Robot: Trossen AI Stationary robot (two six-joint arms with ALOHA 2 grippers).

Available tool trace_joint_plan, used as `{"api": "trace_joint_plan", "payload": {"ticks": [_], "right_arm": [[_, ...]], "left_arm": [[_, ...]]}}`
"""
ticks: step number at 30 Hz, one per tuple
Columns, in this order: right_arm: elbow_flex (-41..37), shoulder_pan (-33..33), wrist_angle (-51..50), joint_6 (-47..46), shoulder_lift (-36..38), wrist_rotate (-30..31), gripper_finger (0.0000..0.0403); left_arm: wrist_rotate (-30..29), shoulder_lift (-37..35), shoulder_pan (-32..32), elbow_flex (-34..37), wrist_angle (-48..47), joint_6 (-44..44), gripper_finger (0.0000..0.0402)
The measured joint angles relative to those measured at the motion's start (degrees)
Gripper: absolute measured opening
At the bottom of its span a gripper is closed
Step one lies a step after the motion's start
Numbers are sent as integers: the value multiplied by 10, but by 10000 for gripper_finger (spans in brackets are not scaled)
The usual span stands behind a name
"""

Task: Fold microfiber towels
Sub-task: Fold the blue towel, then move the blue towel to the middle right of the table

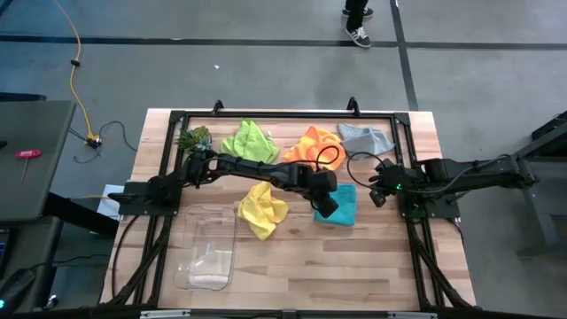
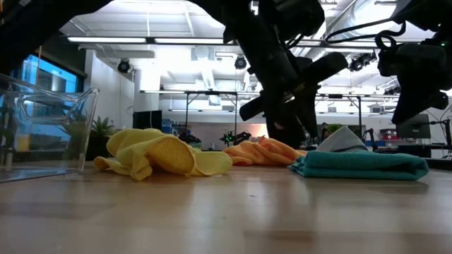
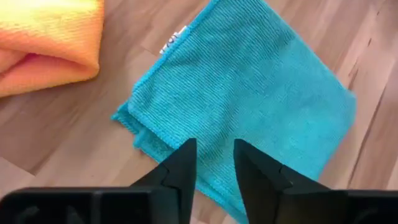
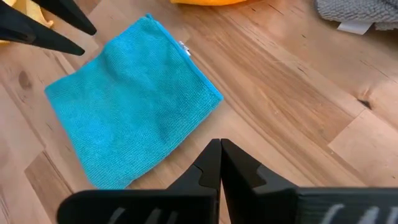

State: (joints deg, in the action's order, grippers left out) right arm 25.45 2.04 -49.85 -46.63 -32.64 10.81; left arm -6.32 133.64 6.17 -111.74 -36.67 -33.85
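The teal towel (image 1: pixel 344 206) lies folded flat on the table, right of centre. My left gripper (image 3: pixel 214 149) hovers open over its near-left part (image 1: pixel 326 211), its two fingers spread just clear of the cloth (image 4: pixel 130 99). The yellow towel (image 1: pixel 262 209) lies crumpled to its left. The lime green (image 1: pixel 250 142), orange (image 1: pixel 317 146) and grey (image 1: pixel 366 137) towels lie bunched along the far side. My right gripper (image 4: pixel 219 146) is shut and holds nothing; it hangs above bare wood just right of the teal towel (image 1: pixel 379 190).
A clear plastic bin (image 1: pixel 206 248) stands at the near left, beside the yellow towel. A small spiky green plant (image 1: pixel 193 137) sits at the far left corner. Bare wood lies along the near edge in front of the teal towel.
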Motion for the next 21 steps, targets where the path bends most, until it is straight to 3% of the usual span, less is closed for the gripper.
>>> {"api": "trace_joint_plan", "payload": {"ticks": [4, 11, 17, 21], "right_arm": [[0, 0, 10, 0, 0, 0, 0], [0, -1, 13, -52, 0, -9, 14], [0, -1, 47, -84, 0, -28, 102], [0, -1, 72, -87, 0, -24, 181]], "left_arm": [[5, -15, 18, 1, -40, 42, 130], [-34, -100, 44, 1, -88, 150, 163], [-25, -198, 24, 13, -60, 278, 168], [-7, -282, 7, 98, 25, 275, 168]]}}
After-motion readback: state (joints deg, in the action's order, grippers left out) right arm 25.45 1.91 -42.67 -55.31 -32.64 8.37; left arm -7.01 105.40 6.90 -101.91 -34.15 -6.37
